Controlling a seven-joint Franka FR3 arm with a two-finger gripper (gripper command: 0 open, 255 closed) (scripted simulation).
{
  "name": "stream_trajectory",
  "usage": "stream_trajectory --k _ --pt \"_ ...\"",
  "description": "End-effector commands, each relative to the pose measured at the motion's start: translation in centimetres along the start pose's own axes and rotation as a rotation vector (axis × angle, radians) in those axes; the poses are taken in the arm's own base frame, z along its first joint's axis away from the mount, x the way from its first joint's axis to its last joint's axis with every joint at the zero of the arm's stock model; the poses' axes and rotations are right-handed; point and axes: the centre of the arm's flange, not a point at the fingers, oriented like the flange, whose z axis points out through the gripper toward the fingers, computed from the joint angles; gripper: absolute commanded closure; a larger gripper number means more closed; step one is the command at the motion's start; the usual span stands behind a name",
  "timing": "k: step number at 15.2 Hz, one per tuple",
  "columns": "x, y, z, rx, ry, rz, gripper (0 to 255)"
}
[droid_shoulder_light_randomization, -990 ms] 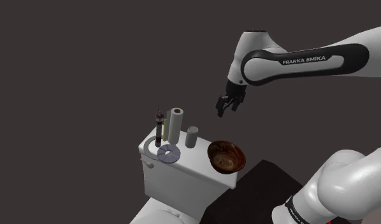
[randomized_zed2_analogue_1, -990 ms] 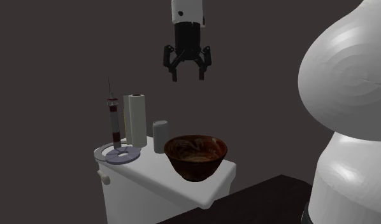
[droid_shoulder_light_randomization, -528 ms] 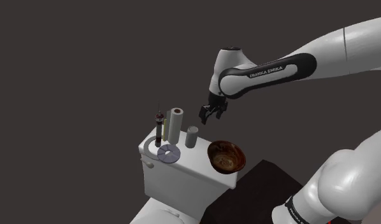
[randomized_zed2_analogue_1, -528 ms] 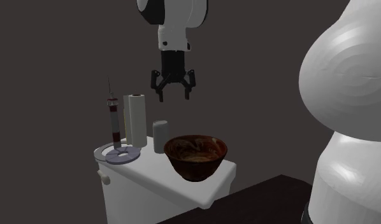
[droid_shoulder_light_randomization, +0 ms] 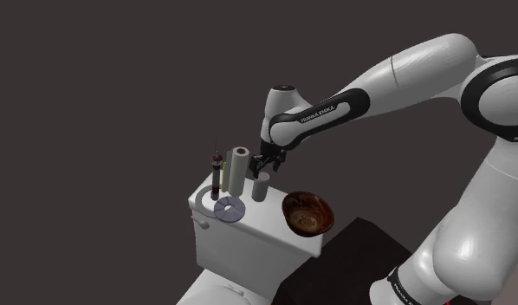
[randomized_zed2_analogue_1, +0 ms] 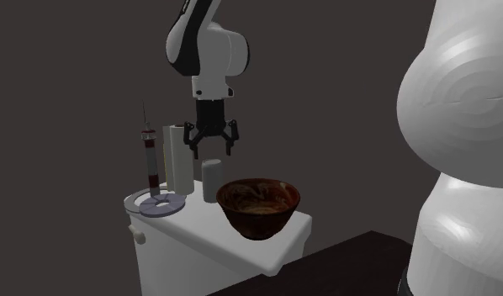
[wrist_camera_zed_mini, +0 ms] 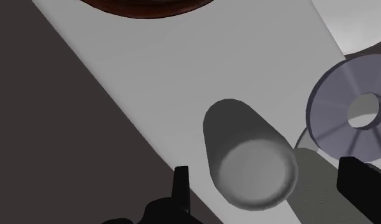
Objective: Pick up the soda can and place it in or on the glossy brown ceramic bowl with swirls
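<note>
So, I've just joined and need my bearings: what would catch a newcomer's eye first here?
The open black gripper hangs just above a plain grey soda can standing upright on a white toilet tank. At the second exterior view's right of the can sits a glossy brown bowl. At its left stand a white roll and a syringe with dark red fill, beside a grey disc.

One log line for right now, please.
phase: pre-grasp | end effector: open, above grey can, not touching | brown bowl: no can inside
</note>
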Motion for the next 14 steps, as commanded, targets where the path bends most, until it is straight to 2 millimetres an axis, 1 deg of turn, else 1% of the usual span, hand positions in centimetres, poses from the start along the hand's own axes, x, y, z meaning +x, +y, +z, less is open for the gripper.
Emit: stream_trajectory --k 1,8,14 --pt "0.5 -0.2 1.2 0.002 -0.001 0.003 0" --pt "0.5 -0.2 4.7 0.002 -0.001 0.003 0" --pt "0.5 -0.2 4.7 0.002 -0.001 0.003 0"
